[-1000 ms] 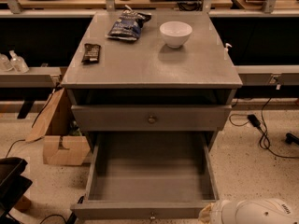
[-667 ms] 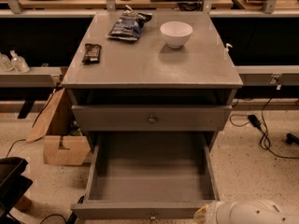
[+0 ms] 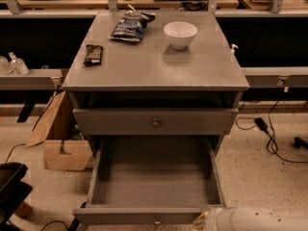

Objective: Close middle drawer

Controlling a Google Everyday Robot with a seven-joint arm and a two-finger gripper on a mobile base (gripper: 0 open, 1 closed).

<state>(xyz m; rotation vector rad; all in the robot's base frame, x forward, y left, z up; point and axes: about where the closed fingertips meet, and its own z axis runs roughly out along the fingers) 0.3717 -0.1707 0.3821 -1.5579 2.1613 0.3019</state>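
The grey cabinet [image 3: 154, 66] has its top drawer front [image 3: 155, 122] pushed in. Below it the middle drawer [image 3: 154, 182] is pulled far out toward me, a deep empty grey tray. Its narrow front [image 3: 120, 216] runs along the bottom of the view, with a small round knob [image 3: 155, 221] at the centre. My white arm [image 3: 260, 219] comes in from the bottom right. The gripper [image 3: 200, 222] is at its left end, just at the right end of the drawer front. The lowest drawer is hidden under the open one.
On the cabinet top stand a white bowl [image 3: 180, 34], a dark snack bag [image 3: 131, 25] and a dark bar [image 3: 93, 54]. A cardboard box [image 3: 60, 138] lies on the floor at the left. Cables [image 3: 269, 134] trail at the right. A black object [image 3: 12, 189] sits at bottom left.
My arm has shifted a little to the left along the bottom edge, toward the drawer front. The drawer has not moved.
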